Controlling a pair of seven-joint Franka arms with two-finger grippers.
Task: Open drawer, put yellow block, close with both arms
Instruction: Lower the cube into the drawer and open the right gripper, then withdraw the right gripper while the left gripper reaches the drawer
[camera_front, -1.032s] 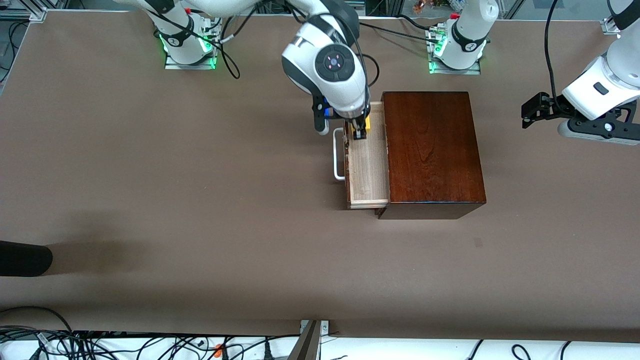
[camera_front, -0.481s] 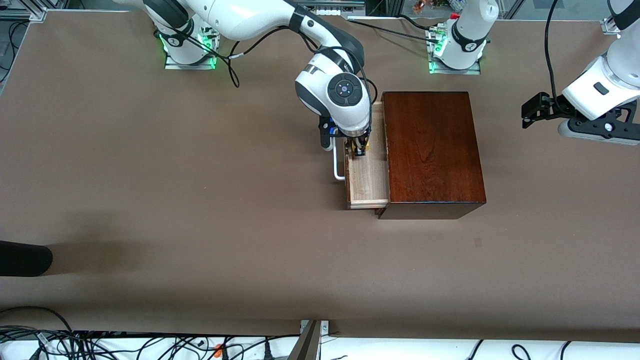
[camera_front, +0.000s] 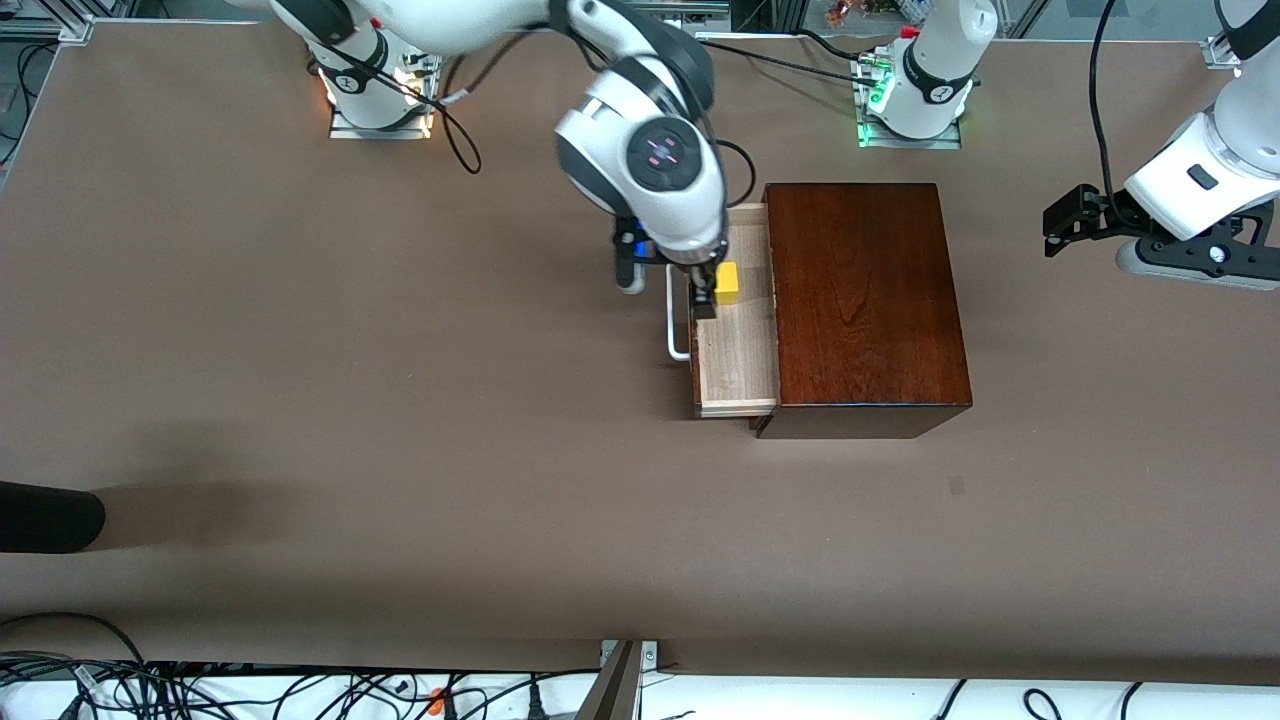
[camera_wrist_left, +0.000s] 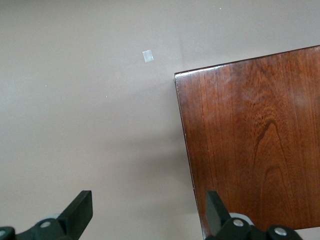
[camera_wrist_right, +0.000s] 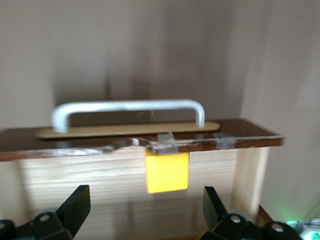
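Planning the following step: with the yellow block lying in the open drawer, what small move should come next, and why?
Probably lift the right hand clear: its fingers are open and the yellow block lies free in the drawer, which still needs closing. The left hand waits open beside the box.

The drawer, a pale-wood tray with a dark reddish-brown front and a white U-shaped bar handle, stands pulled out of the glossy mahogany box. The yellow block, a small plain cube, apparently rests on the tray floor, against the drawer front.
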